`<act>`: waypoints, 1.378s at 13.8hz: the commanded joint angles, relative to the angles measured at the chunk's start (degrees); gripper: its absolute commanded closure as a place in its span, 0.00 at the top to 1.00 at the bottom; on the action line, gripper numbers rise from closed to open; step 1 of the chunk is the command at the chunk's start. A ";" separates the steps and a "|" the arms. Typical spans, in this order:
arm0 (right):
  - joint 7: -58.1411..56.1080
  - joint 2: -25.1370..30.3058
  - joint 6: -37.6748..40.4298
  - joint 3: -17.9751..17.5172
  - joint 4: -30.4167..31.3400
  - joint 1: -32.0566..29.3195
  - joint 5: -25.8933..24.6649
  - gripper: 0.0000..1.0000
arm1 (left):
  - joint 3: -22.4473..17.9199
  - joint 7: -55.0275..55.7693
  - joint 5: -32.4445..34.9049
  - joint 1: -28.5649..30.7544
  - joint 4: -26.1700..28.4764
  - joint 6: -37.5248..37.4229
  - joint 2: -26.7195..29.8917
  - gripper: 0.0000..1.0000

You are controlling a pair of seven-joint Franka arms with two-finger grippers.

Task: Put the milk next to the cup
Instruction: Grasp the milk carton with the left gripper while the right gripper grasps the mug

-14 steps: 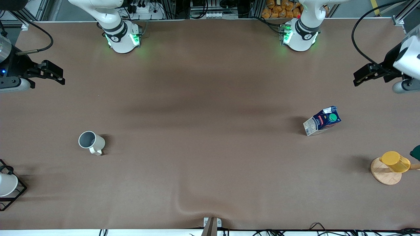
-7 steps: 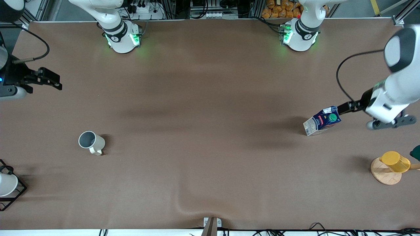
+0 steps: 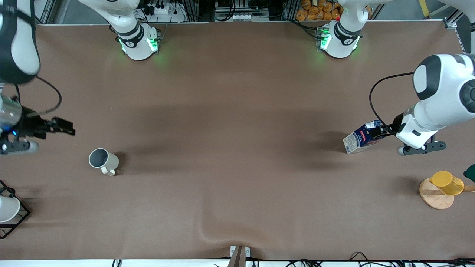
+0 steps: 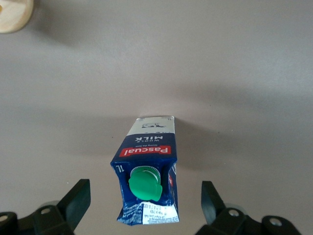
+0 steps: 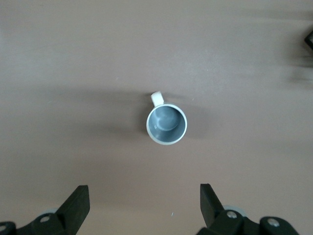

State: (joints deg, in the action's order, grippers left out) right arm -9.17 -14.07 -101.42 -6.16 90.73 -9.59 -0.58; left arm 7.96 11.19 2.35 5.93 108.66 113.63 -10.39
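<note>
The milk (image 3: 360, 140) is a dark blue carton with a green cap, standing on the table toward the left arm's end. My left gripper (image 3: 380, 131) is low over its top. In the left wrist view the gripper (image 4: 145, 198) is open, with one finger on each side of the milk (image 4: 146, 169) and not touching it. The cup (image 3: 103, 161), off-white with a grey inside, stands toward the right arm's end. My right gripper (image 3: 64, 128) hangs open and empty above the table beside it. The right wrist view shows the cup (image 5: 167, 124) ahead of the gripper (image 5: 144, 200).
A yellow cup (image 3: 447, 183) sits on a wooden disc (image 3: 433, 199) nearer the front camera than the milk; the disc's edge also shows in the left wrist view (image 4: 12, 12). A white cup in a black wire rack (image 3: 8, 210) stands nearer than the beige cup. The cloth has a wrinkle (image 3: 213, 234).
My left arm has swung in and come down until its open gripper is around the milk's top. My right gripper has moved toward the cup. The milk and the cup have not moved.
</note>
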 commanded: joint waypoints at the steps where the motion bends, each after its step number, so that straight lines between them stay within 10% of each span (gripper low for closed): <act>1: -1.02 -1.57 -7.35 -0.69 5.76 -1.66 1.02 1.00 | 0.04 -0.38 -0.24 0.31 1.73 1.68 -0.06 1.00; 14: -7.61 -13.70 -20.56 -0.69 6.30 -7.20 0.32 0.86 | 0.22 -0.03 -0.33 1.19 3.66 2.48 -3.23 1.00; 19: -7.88 -16.95 -23.64 -0.78 6.83 -8.25 0.58 0.59 | 0.22 0.33 -0.33 1.36 3.84 1.86 -3.67 0.86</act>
State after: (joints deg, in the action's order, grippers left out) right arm -16.06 -30.16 -124.10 -5.92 97.44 -16.41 -0.58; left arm 8.03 11.21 2.35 7.06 112.11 115.55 -14.11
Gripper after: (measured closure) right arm 0.348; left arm 0.044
